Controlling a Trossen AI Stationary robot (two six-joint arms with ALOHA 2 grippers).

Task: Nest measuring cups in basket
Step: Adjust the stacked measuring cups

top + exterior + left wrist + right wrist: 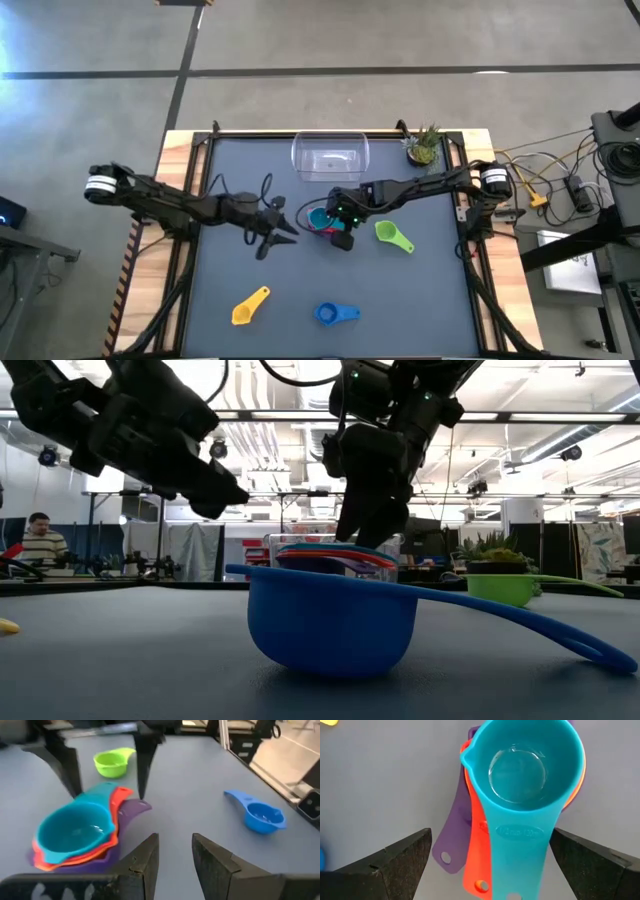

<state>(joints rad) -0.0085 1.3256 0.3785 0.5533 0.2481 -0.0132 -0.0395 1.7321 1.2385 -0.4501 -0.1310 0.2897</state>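
A stack of nested measuring cups rests on the dark mat mid-table: teal on top, red-orange under it, purple lowest. My right gripper hangs open over their handles, one finger on each side and clear of them. My left gripper is just left of the stack, open a little, with nothing between its fingers. Green, yellow and blue cups lie singly on the mat. The clear basket stands at the far edge.
A small potted plant stands at the far right, beside the basket. The blue cup lies near the front edge, the yellow one at the front left. A person sits in the room beyond the table. Bare mat lies at the left and front right.
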